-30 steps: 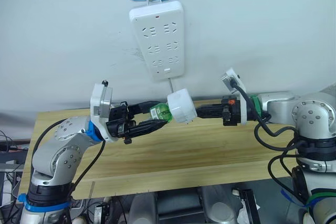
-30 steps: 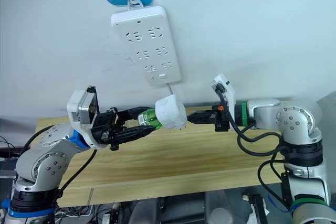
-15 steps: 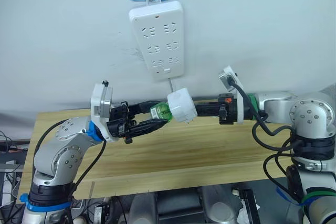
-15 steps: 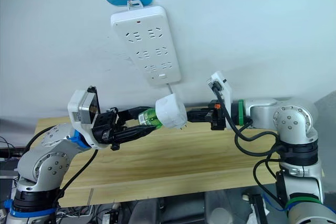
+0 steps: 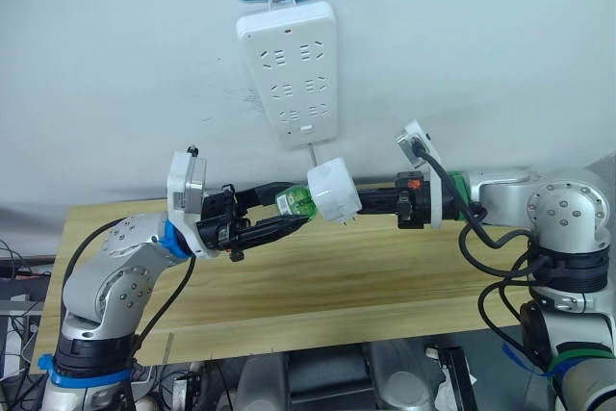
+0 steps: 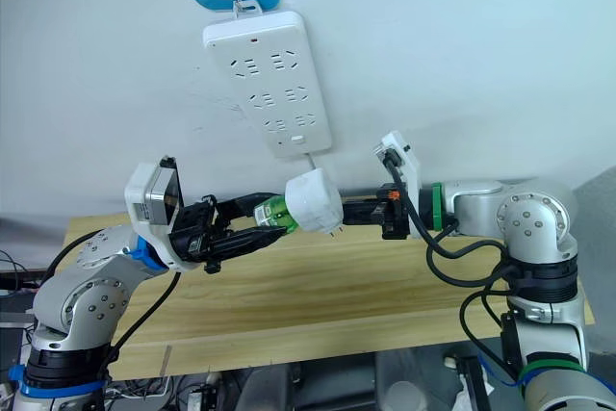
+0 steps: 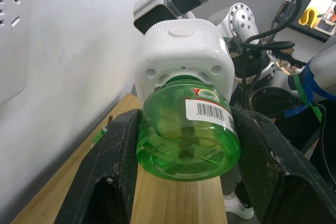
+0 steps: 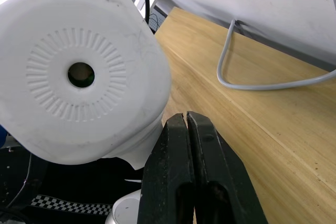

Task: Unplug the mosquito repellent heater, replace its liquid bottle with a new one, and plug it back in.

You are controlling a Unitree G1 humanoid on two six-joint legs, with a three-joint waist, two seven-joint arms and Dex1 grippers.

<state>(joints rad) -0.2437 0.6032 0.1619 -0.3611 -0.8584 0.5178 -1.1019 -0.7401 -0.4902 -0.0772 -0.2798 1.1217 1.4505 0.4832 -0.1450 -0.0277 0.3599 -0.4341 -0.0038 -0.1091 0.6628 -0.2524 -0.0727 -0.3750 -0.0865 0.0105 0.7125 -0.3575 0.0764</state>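
Green plastic sits clamped in your left tool point(image 5: 274, 221): the liquid bottle point(image 5: 292, 204) is held above the worktop point(image 5: 318, 276), under the power strip point(image 5: 291, 72), with the mosquito repellent heater point(image 5: 333, 192) on its neck.

In the left wrist view the fingers point(image 7: 119, 156) flank the bottle; too loose a squeeze could let it spin.

In the right wrist view your right tool point(image 8: 187, 129), fingers pressed together, only lies against the heater's side. A push there could tilt it and jam the thread.

Silver-grey arms, black hands, blue left wrist band, green right one
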